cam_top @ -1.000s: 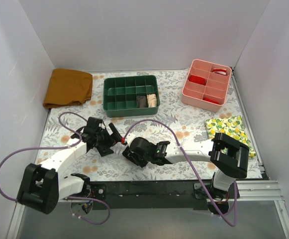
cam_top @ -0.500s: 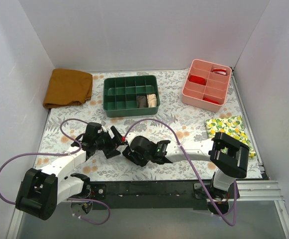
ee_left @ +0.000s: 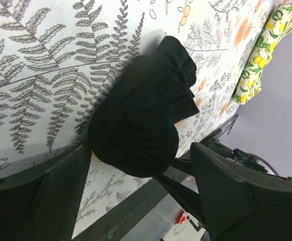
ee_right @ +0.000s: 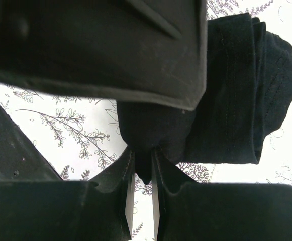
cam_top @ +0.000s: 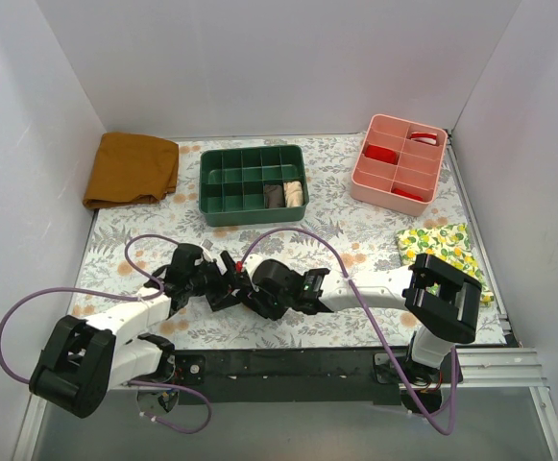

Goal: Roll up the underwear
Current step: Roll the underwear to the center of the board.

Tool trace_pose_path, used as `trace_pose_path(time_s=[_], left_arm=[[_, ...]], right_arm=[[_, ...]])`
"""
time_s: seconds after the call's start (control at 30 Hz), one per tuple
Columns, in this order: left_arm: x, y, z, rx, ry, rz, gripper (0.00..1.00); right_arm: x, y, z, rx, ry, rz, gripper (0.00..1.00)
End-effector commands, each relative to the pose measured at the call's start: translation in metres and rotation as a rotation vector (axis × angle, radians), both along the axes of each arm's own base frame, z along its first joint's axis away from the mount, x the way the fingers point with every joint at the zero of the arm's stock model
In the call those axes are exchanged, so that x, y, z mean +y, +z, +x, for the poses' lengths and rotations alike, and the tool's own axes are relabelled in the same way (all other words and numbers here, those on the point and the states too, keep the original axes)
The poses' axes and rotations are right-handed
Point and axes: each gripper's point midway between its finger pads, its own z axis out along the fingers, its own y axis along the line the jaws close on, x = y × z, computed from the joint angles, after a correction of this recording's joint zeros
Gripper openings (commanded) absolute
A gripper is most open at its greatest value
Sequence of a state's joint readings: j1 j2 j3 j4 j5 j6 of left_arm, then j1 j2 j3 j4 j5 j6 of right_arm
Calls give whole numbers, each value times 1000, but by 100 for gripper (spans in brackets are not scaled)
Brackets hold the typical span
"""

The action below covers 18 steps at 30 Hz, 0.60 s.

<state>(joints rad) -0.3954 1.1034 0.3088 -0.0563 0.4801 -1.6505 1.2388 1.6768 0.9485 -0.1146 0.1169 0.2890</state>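
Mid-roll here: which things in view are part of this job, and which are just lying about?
In the job:
- underwear
- right gripper, pinching the underwear
- left gripper, open around the underwear

Lying about:
- mustard-brown cloth
- green tray
- pink tray
- lemon-print cloth

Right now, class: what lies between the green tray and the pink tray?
Only bare floral table cover lies between the green tray and the pink tray, as the top view shows.
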Motion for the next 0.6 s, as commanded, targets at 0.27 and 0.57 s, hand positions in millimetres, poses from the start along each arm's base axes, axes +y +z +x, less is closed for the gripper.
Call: trace_pose_path(time_s=[0.27, 0.57], left_arm=[[3, -16, 5, 12, 40, 88, 71], [14, -34, -1, 47, 58, 192, 64]], right_arm=[[-40, -38, -5, 43, -14, -182, 8], [-38, -37, -6, 51, -14, -169, 8]])
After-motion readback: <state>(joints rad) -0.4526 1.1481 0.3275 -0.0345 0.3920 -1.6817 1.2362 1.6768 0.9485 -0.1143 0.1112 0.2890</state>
